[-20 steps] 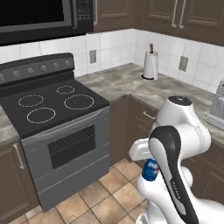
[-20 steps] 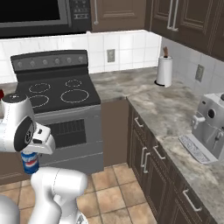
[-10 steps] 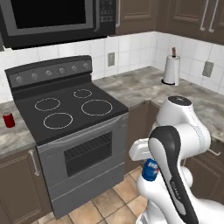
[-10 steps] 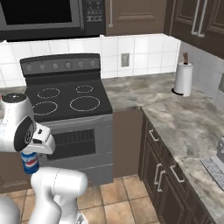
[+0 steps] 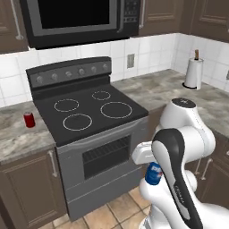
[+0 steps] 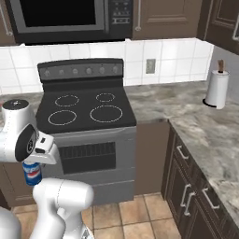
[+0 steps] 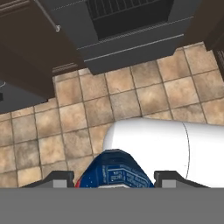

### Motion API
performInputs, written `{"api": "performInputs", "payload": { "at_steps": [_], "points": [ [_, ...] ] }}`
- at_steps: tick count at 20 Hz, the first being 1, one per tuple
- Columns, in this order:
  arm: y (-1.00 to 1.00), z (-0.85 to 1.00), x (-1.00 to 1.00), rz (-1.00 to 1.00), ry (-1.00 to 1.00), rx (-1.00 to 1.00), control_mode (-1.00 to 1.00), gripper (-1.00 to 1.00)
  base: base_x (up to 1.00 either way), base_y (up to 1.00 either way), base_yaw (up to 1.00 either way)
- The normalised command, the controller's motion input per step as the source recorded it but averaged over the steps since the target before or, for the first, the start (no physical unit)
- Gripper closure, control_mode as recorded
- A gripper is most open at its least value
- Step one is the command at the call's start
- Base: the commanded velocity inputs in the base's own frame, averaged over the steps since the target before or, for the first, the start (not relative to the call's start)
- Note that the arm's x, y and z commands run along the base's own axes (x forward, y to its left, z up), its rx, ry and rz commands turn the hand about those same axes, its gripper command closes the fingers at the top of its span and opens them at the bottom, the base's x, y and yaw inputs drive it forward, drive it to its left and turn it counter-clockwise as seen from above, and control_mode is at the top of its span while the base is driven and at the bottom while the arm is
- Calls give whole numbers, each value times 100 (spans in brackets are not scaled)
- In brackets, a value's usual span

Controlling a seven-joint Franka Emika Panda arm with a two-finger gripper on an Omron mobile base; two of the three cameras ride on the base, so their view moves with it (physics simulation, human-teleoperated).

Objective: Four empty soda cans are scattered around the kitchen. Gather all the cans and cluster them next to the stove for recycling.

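Spanning the back wall, dark wood cabinets (image 5: 27, 188) and a white tile backsplash (image 6: 177, 60) frame the kitchen, with a speckled grey stone counter (image 6: 205, 126) running along the wall and turning the corner to the right. Set into that counter is the stove (image 5: 89, 129), black glass on top with four white ring burners, a raised knob panel at the back and a grey oven door with a handle bar below; a black microwave (image 5: 80, 20) hangs just above it. Below lies a tan tiled floor (image 7: 83, 109), seen in front of the oven door. Near the corner of the counter stands a white paper-towel roll (image 6: 217, 88), upright and well apart from the stove. On the counter strip left of the stove sits a red soda can (image 5: 29, 120), upright, close to the stove's edge but not touching it. Low in front of the oven, the gripper (image 7: 113, 177) is clamped on a blue soda can (image 6: 31, 172) with a white band, holding it upright above the floor, its fingertips (image 7: 61, 178) pressed to either side.
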Motion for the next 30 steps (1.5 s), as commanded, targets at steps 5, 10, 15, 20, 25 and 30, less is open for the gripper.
{"api": "performInputs", "payload": {
  "at_steps": [5, 10, 15, 20, 25, 30],
  "points": [
    [0, 0, 0, 0, 0, 0, 100, 100, 19, 34, 23],
    [0, 0, 0, 0, 0, 0, 100, 100, 28, 33, 21],
    [0, 0, 0, 0, 0, 0, 100, 100, 17, 42, 22],
    [0, 0, 0, 0, 0, 0, 100, 100, 23, 42, 21],
    [0, 0, 0, 0, 0, 0, 100, 100, 31, 46, 19],
    [0, 0, 0, 0, 0, 0, 100, 100, 42, 39, 18]
  ]
}}
